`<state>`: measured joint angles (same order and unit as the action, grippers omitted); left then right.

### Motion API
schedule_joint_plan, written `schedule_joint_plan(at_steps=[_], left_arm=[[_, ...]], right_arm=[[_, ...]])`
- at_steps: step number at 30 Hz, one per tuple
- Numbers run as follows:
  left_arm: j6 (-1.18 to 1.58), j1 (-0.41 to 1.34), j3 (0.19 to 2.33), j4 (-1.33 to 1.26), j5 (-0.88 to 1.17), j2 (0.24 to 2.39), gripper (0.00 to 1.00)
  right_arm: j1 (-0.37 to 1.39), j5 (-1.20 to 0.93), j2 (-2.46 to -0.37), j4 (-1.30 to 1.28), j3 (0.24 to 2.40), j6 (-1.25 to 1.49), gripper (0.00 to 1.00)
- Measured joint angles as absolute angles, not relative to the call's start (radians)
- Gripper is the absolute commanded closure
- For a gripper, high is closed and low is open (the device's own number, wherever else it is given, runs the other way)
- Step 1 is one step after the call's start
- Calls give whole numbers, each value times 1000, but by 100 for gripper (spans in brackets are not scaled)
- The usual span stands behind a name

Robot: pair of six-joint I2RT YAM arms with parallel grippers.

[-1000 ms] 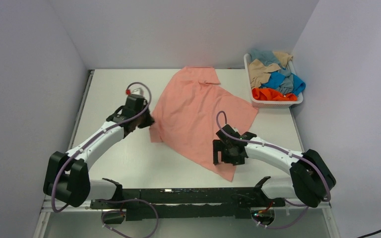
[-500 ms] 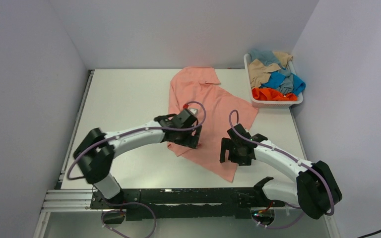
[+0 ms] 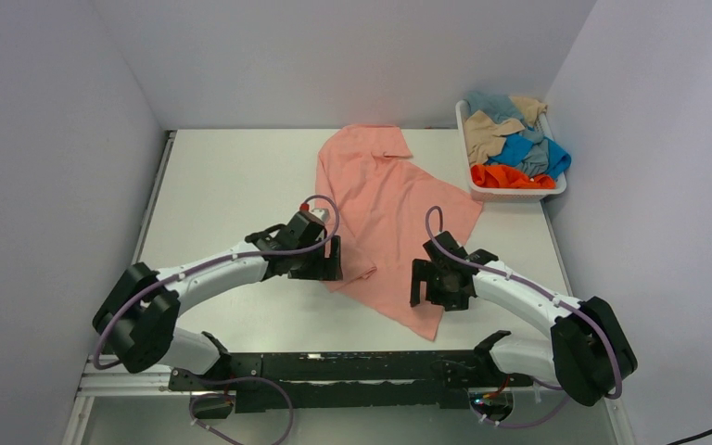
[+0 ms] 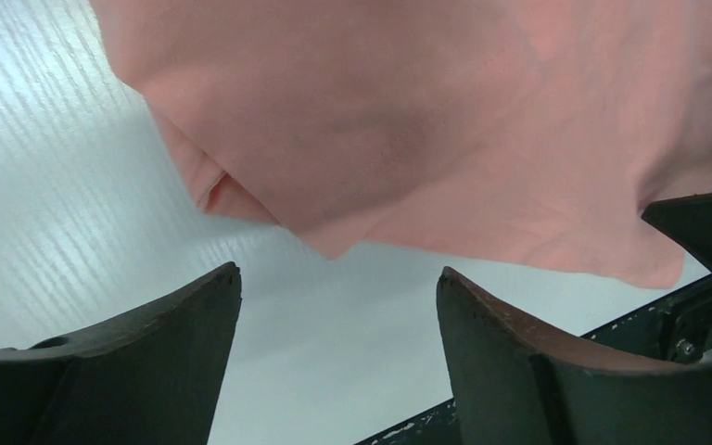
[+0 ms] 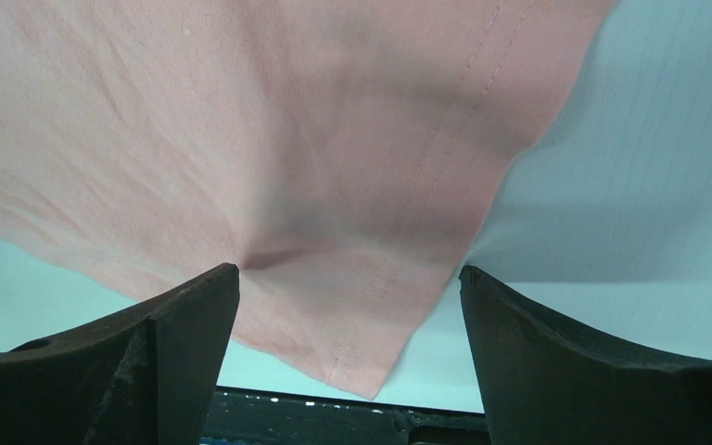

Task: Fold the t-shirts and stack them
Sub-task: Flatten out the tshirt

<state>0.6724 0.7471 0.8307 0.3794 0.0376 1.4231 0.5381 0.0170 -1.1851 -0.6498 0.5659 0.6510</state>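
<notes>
While L gripper (image 3: 329, 267) & R gripper (image 3: 433, 293) gape empty, salmon pink t-shirt (image 3: 389, 199) sprawled, one edge doubled over.

You're in what looks like a robotics lab cell: plain pale walls (image 3: 46, 139) box in a white surface (image 3: 222, 176), with the left arm (image 3: 213, 269) and right arm (image 3: 519, 289) mounted on a black rail (image 3: 352, 366).

salmon pink t-shirt (image 3: 389, 199), white table (image 3: 222, 185), white basket (image 3: 464, 139), its shirts (image 3: 516, 150) orange, blue, tan
</notes>
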Motion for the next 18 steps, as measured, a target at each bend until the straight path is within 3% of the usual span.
schedule_joint_plan(at_steps=[18], left_arm=[[701,783,965,427,19,1663,46]], right_arm=[[538,17,-1176,-641,558,654,9]])
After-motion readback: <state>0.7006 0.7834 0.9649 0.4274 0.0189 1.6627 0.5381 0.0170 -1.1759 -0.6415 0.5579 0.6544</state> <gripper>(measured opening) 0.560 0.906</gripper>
